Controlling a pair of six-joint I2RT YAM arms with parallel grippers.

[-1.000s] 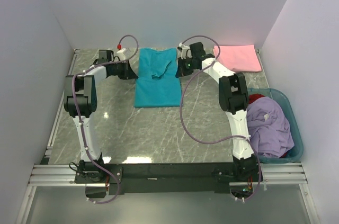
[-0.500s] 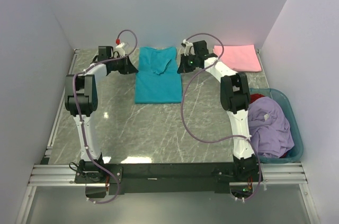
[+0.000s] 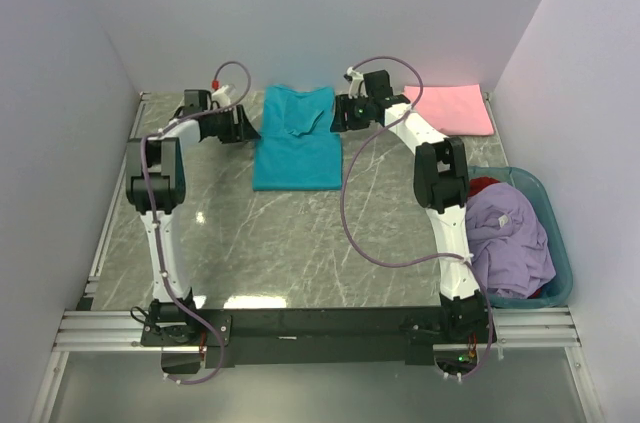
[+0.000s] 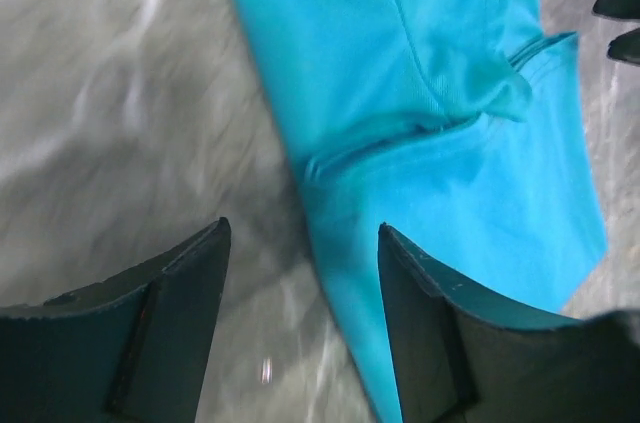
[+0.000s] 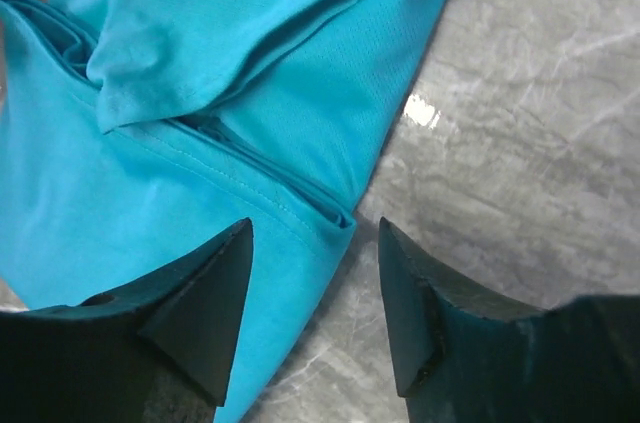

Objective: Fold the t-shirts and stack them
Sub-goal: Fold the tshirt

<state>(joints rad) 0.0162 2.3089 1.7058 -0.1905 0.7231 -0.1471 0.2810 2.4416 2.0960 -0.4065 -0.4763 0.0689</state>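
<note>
A teal t-shirt [image 3: 295, 148] lies folded flat on the marble table near the back, with a sleeve turned in over its top. My left gripper [image 3: 243, 125] is at its left edge and my right gripper [image 3: 340, 115] at its right edge. In the left wrist view the left gripper [image 4: 300, 243] stands open, straddling the teal shirt's [image 4: 440, 63] edge. In the right wrist view the right gripper [image 5: 315, 243] is open over the shirt's [image 5: 200, 63] folded corner, gripping nothing. A folded pink t-shirt [image 3: 450, 108] lies at the back right.
A teal plastic basket [image 3: 558, 243] at the right edge holds a crumpled lavender shirt [image 3: 510, 238] and a red one [image 3: 485, 184]. White walls close in the table at the back and on both sides. Cables loop above each arm.
Both grippers have gone from shut to open and let go of the teal shirt's edges. The shirt and both grippers have shifted slightly toward the back wall.
</note>
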